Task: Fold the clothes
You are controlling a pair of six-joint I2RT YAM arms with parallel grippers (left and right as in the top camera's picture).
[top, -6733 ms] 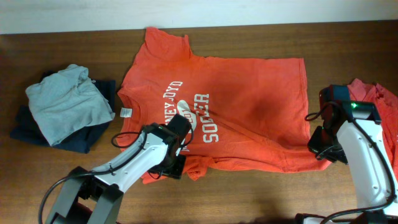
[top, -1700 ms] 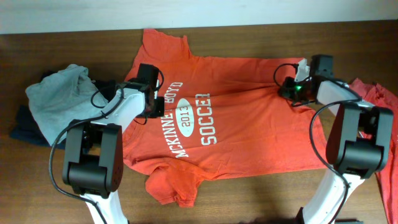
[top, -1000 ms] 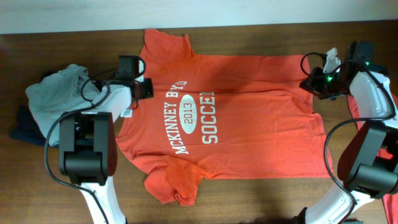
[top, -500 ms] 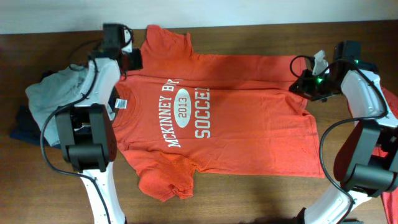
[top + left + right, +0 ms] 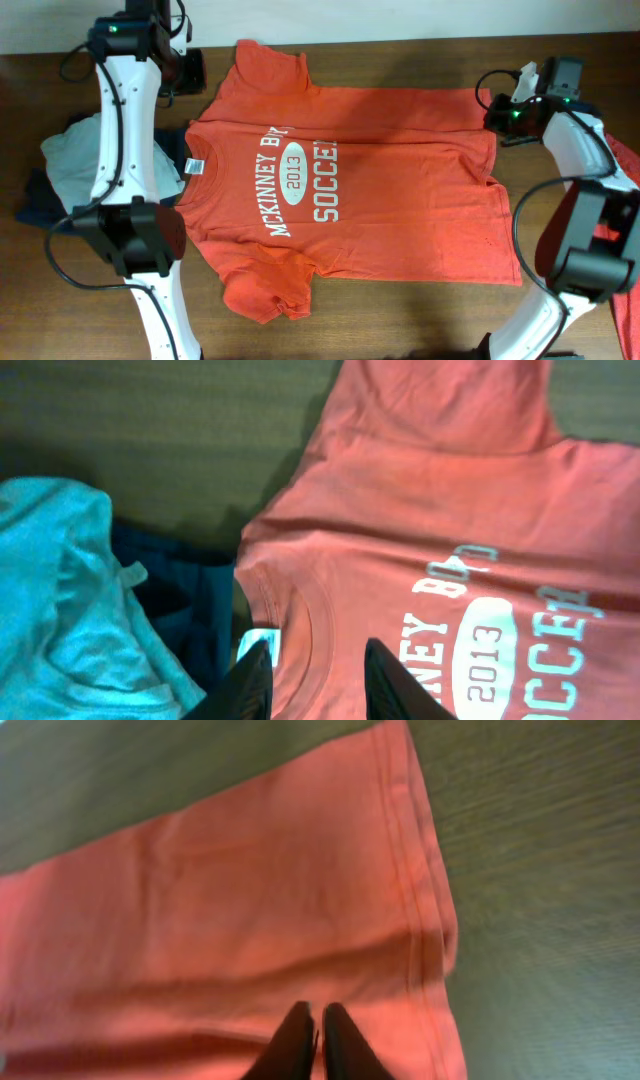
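Note:
An orange-red T-shirt with white soccer lettering lies spread flat, print up, collar to the left. My left gripper hangs above the table's back left, off the shirt's sleeve. In the left wrist view it is open and empty, high over the collar. My right gripper is over the shirt's back right hem corner. Its fingers are shut, with no cloth visibly pinched, above the hem. A pale grey-blue garment lies crumpled on a dark navy one at the left.
Another red garment shows at the table's right edge behind the right arm. The grey-blue garment and navy cloth sit close to the shirt's collar side. Bare wood runs along the back.
The left arm has risen and swung to the back left, away from the collar, and its jaws now stand apart. The right gripper has shifted toward the back right hem corner and closed.

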